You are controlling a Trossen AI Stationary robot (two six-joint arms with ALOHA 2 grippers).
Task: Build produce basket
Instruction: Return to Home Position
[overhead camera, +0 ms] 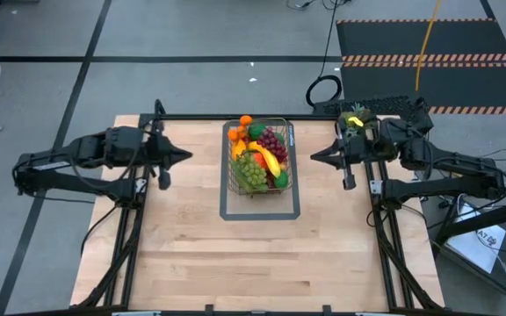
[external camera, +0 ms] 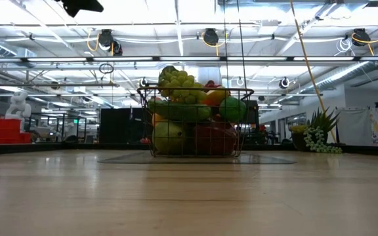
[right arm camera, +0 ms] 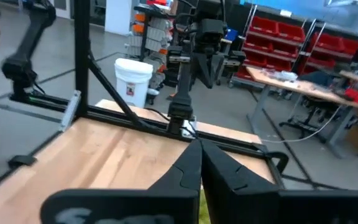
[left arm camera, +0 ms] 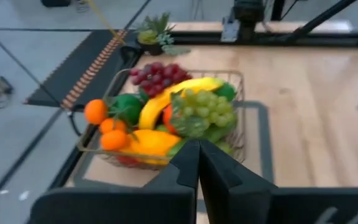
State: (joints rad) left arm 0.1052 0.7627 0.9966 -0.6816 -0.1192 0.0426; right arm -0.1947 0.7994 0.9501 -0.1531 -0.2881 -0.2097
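Both grippers are shut and hold nothing. We see the left gripper [overhead camera: 189, 156] drawn to a point, its fingers [left arm camera: 182, 171] pressed flat against each other in its wrist view. The right gripper [overhead camera: 314, 158] is the same, its fingers [right arm camera: 185, 171] meeting along one seam. Neither touches anything; each hangs above the table [overhead camera: 235, 254], the left one to the left of the basket [overhead camera: 229, 175] and the right one to its right, tips turned toward it and well clear of its walls. Between them we find the basket standing upright on the far half of the table, inside the grey outline [overhead camera: 262, 214] and at that outline's far end. We see the produce [overhead camera: 262, 156] heaped in it: oranges [overhead camera: 246, 121] at the far left corner, purple grapes [overhead camera: 273, 140] at the far right, a banana [overhead camera: 271, 161] slanting across the middle and green grapes [overhead camera: 252, 174] on the near side. From table height we see the green grapes rise above the rim. Beyond the right arm, a spiky green plant [overhead camera: 354, 118] sits at the table's far edge.
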